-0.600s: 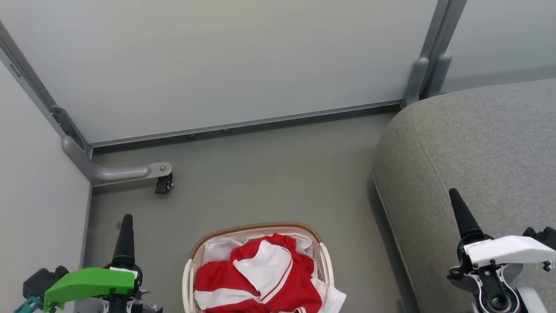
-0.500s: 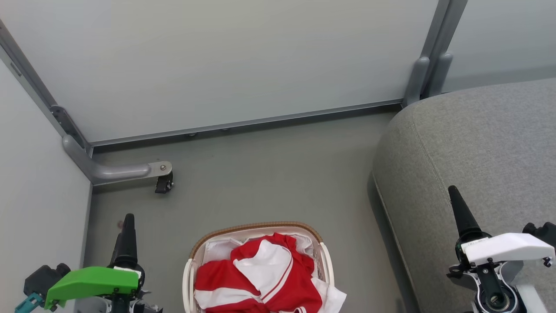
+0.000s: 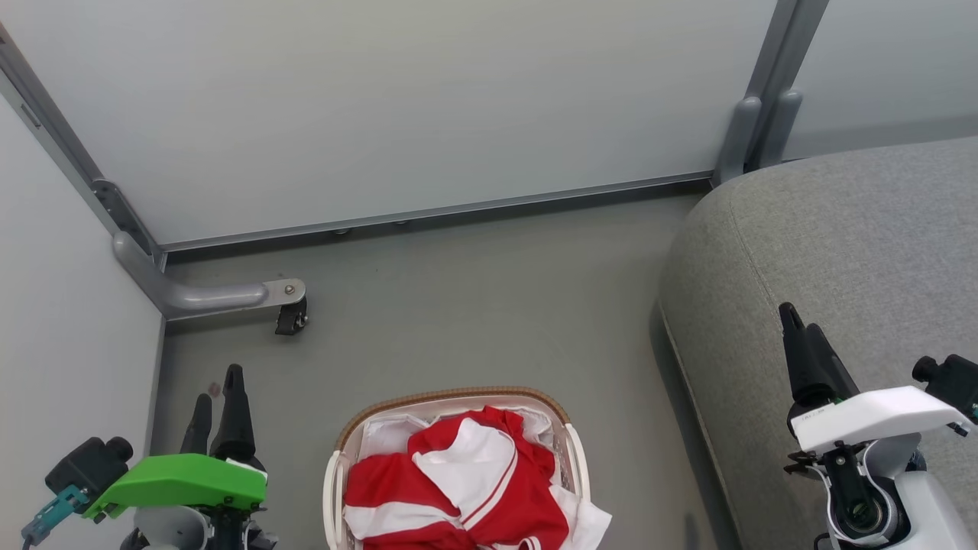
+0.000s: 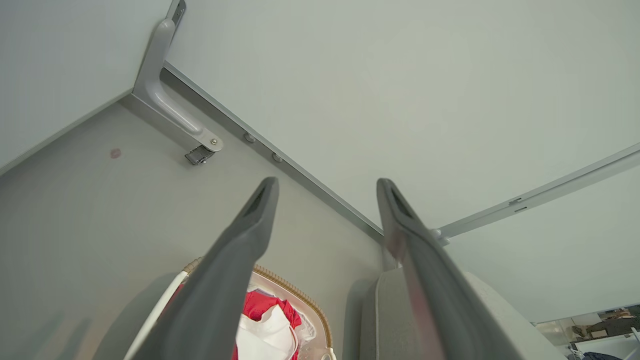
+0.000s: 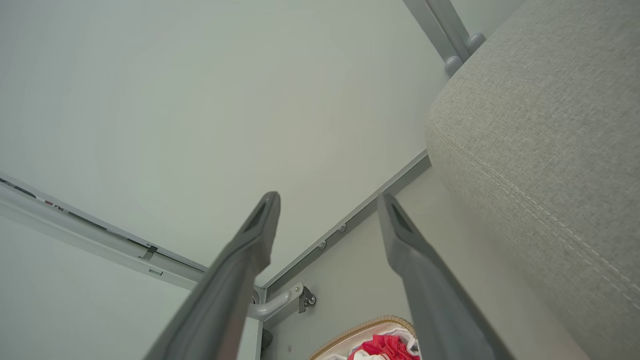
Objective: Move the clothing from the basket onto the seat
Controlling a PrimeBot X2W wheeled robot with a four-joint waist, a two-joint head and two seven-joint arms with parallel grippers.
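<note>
One basket (image 3: 458,396), one heap of clothing (image 3: 489,504), one seat (image 3: 840,244), two pincers, left pincer (image 3: 217,383), right pincer (image 3: 800,318)

The basket (image 3: 451,399), between the left tool (image 3: 218,384) and right tool (image 3: 800,319), is running off the bottom edge with the lower part of the clothing (image 3: 489,496). The seat (image 3: 840,244) behind the right tool is running off the right edge. In the left wrist view a finger (image 4: 225,285) is covering much of the basket, and clutter (image 4: 600,330) far right of the tool is showing too small to tell.
</note>
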